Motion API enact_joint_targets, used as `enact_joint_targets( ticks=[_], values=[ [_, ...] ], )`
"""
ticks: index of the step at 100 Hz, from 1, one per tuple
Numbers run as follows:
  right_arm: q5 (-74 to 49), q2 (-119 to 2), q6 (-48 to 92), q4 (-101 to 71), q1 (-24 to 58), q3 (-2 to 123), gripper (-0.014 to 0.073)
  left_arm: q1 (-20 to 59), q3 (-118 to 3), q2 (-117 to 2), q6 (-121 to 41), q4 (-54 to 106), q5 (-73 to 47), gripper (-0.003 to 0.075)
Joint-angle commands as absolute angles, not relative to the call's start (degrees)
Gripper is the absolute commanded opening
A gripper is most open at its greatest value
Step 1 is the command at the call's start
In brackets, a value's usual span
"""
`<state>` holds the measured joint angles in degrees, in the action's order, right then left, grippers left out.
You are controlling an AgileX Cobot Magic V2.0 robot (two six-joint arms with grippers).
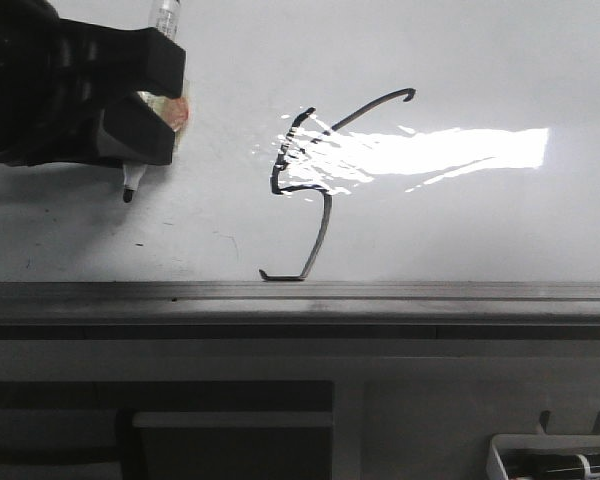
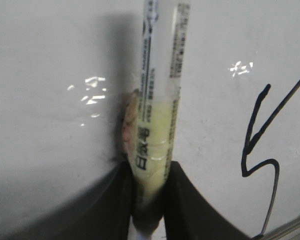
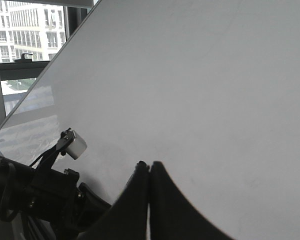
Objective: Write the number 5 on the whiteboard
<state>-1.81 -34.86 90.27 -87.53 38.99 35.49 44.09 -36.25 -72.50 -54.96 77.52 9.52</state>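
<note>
The number 5 is a thin black wobbly line on the glossy whiteboard, partly under glare; part of it shows in the left wrist view. My left gripper is at the upper left, shut on a marker with a pale taped body. The marker's black tip points down, well left of the 5. My right gripper is shut and empty over blank whiteboard; it does not show in the front view.
A grey metal rail runs along the board's near edge. A white tray with a marker sits at the lower right. In the right wrist view the left arm is nearby, with a window behind.
</note>
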Motion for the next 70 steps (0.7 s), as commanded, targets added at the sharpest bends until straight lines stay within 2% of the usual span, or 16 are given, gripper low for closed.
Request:
enact_joint_targets(
  ticks=[1, 18, 23, 30, 41, 52, 70],
  values=[
    [-1.3, -34.8, 90.3, -88.0, 39.0, 37.0, -0.0062, 44.3, -37.8, -73.6, -54.5, 78.3, 12.6, -0.0020],
    [-1.3, -34.8, 90.3, -88.0, 39.0, 37.0, -0.0062, 44.3, -37.8, -75.5, -54.5, 79.5, 12.6, -0.0017],
    [-1.3, -34.8, 90.3, -88.1, 39.0, 37.0, -0.0062, 44.3, -37.8, -75.6, -54.5, 80.1, 12.6, 0.0007],
    [-1.3, -34.8, 90.3, -88.1, 39.0, 37.0, -0.0062, 44.3, -37.8, -75.6, -54.5, 80.5, 12.6, 0.0096],
    [-1.4, -34.8, 90.3, -88.5, 39.0, 37.0, -0.0062, 44.3, -37.8, -75.6, -54.5, 82.3, 13.5, 0.0311],
    [-1.4, -34.8, 90.3, -88.5, 39.0, 37.0, -0.0062, 44.3, -37.8, -75.6, -54.5, 84.1, 15.4, 0.0452],
    [-1.3, -34.8, 90.3, -88.5, 39.0, 37.0, -0.0062, 44.3, -37.8, -74.1, -54.5, 84.2, 16.1, 0.0556]
  ],
)
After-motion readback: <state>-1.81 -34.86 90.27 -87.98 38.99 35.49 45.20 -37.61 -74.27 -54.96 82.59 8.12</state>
